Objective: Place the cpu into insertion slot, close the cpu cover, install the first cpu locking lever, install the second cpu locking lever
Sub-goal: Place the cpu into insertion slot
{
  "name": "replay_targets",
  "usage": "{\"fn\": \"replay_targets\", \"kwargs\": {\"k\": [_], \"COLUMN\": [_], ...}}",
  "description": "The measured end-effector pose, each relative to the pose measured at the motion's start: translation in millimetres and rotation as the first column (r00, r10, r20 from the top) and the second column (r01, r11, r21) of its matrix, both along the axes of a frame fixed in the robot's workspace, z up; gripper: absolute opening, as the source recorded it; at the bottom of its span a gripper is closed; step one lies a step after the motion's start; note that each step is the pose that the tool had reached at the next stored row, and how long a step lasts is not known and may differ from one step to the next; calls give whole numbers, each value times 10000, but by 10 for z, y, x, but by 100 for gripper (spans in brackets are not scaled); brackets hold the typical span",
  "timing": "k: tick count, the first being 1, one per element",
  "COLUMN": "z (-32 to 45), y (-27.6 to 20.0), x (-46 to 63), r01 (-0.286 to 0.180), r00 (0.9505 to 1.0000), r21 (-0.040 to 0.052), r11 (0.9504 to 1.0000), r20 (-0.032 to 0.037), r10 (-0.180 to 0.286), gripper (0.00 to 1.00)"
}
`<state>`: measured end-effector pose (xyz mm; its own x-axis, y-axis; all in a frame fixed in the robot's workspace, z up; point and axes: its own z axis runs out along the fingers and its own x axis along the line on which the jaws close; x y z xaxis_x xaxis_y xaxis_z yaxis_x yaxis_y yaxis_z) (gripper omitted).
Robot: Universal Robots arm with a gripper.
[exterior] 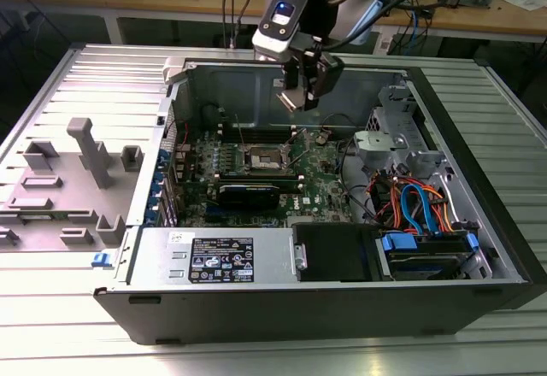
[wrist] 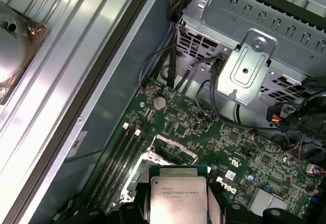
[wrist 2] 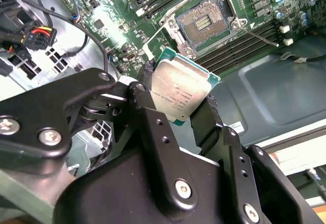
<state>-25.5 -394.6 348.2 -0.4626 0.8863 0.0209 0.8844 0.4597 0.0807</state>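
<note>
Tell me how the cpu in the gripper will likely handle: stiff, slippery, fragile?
Probably stiff: the cpu looks flat though pinched only at its edges. Its smooth metal top looks slippery. The thin green board edge seems fragile.

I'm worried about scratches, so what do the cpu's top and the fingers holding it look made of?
The cpu has a top that looks like matt silvery-grey metal, with a dull sheen and faint print. A green circuit-board edge rims it. The fingers clamping it look evenly black with little shine. They may be coated metal or hard plastic, but I cannot tell which.
</note>
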Motion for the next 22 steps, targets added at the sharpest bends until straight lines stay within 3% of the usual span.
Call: {"fn": "replay_targets", "kwargs": {"k": [9,22], "z": [-22,-22], "y": [-2,-2], "x": [0,0], "r01": [495,570], "r00": [9988,9984], "r21": [-1,0], "r11": [9988,9984], "r20": [-4,-5], "r10": [-495,-570], "gripper": [54,54]}}
